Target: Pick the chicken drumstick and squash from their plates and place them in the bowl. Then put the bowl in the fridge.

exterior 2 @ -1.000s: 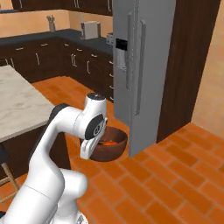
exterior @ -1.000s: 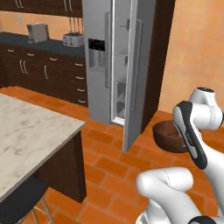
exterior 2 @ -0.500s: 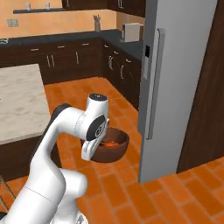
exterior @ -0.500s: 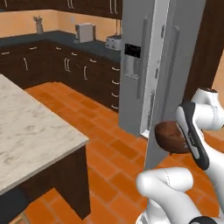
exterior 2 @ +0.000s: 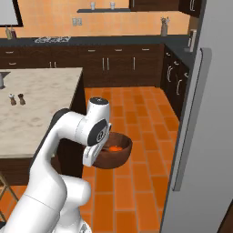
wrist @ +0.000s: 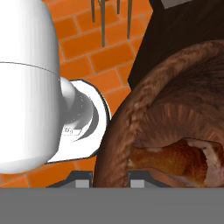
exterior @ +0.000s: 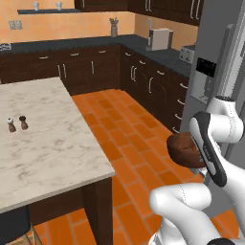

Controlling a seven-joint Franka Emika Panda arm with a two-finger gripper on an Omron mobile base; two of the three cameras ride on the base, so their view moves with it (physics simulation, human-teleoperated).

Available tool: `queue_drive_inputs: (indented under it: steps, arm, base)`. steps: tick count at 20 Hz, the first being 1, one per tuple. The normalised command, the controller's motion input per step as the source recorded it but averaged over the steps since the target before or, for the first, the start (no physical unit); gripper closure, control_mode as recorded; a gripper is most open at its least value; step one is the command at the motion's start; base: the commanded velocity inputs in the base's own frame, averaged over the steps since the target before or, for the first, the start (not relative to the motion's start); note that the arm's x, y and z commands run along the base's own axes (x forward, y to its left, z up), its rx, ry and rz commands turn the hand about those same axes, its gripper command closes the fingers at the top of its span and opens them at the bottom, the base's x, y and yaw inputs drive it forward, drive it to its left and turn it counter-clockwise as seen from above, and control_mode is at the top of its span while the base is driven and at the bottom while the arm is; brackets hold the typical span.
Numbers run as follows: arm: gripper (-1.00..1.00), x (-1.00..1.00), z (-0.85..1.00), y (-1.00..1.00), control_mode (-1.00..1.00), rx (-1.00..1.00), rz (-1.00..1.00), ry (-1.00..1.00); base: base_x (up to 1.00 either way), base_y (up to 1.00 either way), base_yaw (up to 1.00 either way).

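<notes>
Gripping the rim of the dark-brown wooden bowl (exterior 2: 113,152), the pincer (wrist: 111,177) is closed on it, one finger (wrist: 83,177) outside the wall and the other inside, as the hand view shows. The bowl hangs in the air over the orange tile floor (exterior 2: 136,113), held just in front of the white arm's wrist, between the marble-topped island worktop (exterior: 43,139) and the grey fridge (exterior 2: 205,136). In the hand view the chicken drumstick (wrist: 170,159) lies inside the bowl, its browned skin near the rim and a paler end to one side. In the right base view an orange patch shows inside the bowl, which looks like the squash (exterior 2: 114,148), though it is too small there to be sure. In the left base view the bowl (exterior: 184,149) is partly hidden behind the arm's dark-striped link, and the fridge (exterior: 217,72) with its dispenser panel stands just beyond it. A long vertical fridge handle (exterior 2: 189,118) stands near the bowl in the right base view. Two small shakers (exterior: 16,123), one pale and one dark, stand side by side on the island worktop, well apart from the bowl.
</notes>
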Motion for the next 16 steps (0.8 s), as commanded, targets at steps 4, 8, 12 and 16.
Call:
queue_drive_inputs:
  steps: [4,8,12,16]
  arm:
    - [1.0,0.0,0.0,0.0,1.0,0.0,0.0,0.0]
    - [1.0,0.0,0.0,0.0,1.0,0.0,0.0,0.0]
    - [1.0,0.0,0.0,0.0,1.0,0.0,0.0,0.0]
    - [1.0,0.0,0.0,0.0,1.0,0.0,0.0,0.0]
  base:
    - [0.12,-0.99,0.27]
    - [0.47,-0.36,0.24]
    - [1.0,-0.01,0.27]
    - [1.0,-0.11,0.21]
